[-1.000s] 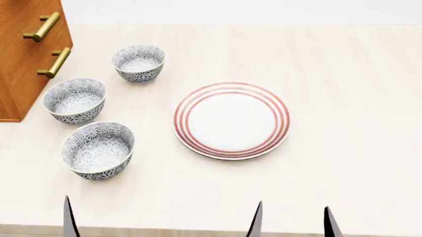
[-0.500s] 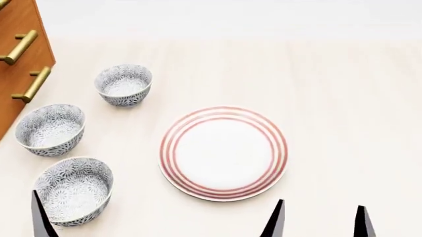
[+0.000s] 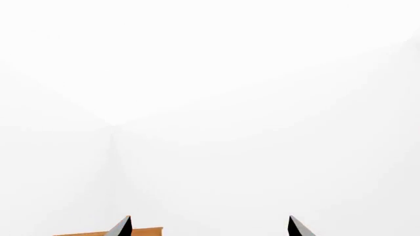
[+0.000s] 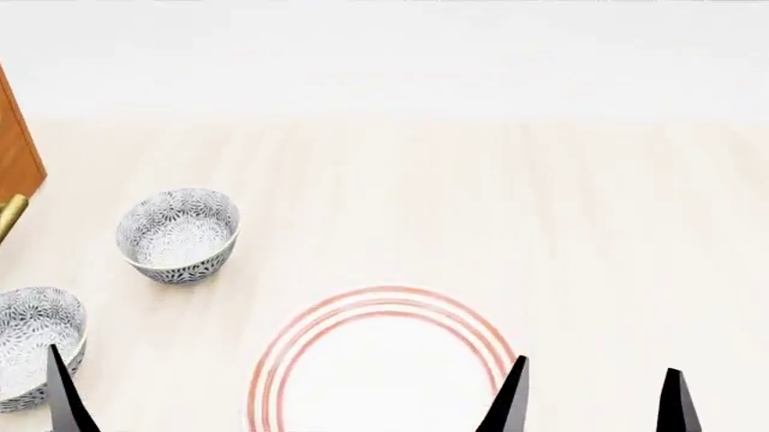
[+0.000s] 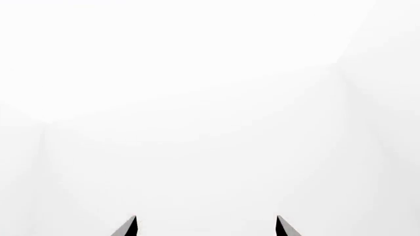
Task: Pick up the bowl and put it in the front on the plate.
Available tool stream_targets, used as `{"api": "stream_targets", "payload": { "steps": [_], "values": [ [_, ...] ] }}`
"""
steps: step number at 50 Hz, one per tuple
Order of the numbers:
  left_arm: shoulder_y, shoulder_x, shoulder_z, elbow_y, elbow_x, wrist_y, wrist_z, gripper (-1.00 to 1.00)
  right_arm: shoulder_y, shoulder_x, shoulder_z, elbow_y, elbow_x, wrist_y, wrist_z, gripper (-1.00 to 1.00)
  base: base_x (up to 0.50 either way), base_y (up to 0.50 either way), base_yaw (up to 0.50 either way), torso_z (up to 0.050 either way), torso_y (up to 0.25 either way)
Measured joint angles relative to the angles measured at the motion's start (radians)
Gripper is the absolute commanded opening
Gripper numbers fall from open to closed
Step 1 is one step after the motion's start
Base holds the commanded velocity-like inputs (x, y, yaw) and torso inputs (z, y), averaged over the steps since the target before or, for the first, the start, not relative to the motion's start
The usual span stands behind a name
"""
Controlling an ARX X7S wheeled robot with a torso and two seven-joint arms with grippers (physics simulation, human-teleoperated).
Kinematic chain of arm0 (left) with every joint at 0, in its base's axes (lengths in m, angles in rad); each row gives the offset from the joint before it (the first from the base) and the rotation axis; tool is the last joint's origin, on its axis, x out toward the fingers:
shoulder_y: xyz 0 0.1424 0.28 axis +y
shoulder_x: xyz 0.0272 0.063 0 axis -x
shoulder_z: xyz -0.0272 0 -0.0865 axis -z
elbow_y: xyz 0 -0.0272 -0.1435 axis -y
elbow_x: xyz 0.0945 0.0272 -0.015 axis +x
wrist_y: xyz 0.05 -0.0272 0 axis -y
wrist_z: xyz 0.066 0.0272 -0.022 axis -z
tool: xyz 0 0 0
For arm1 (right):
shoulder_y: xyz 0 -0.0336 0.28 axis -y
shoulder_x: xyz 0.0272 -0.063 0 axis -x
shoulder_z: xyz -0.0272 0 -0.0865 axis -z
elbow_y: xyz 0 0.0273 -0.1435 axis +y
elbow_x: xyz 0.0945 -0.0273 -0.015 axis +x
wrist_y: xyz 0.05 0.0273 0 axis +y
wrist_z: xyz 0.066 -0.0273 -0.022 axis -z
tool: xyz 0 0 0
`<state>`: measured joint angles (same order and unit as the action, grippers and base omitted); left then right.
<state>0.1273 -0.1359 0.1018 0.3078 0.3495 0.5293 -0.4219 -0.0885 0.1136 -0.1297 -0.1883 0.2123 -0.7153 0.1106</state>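
Right gripper (image 4: 592, 400): two dark pointed fingertips wide apart, nothing between them, tips over the light wood-grain table (image 4: 541, 198) beside the plate (image 4: 380, 360) rim. Left gripper (image 3: 208, 227): wrist view shows both tips spread wide, holding nothing; only one tip shows in the head view, next to the near bowl (image 4: 36, 346). Both arms low at the front edge, wrist cameras aimed at blank white wall; a strip of orange-brown cabinet (image 3: 108, 232) shows between the left tips. Plate is glossy white with red rings, cut off by the frame. Second bowl (image 4: 176, 234) sits upright further back, grey-blue floral ceramic. The front bowl is probably out of frame.
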Motion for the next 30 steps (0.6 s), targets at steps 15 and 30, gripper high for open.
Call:
{"api": "stream_targets", "payload": {
  "steps": [15, 30],
  "values": [
    [-0.001, -0.012, 0.013, 0.006, 0.008, -0.01, -0.017, 1.0, 0.003, 0.012, -0.013, 0.0, -0.004, -0.012, 0.019, 1.0, 0.5, -0.05, 0.0, 0.0, 0.001],
    [-0.001, -0.024, 0.026, 0.013, 0.011, -0.02, -0.031, 1.0, 0.002, 0.024, -0.026, 0.0, -0.003, -0.029, 0.031, 1.0, 0.3, -0.03, 0.0, 0.0, 0.0]
  ]
}}
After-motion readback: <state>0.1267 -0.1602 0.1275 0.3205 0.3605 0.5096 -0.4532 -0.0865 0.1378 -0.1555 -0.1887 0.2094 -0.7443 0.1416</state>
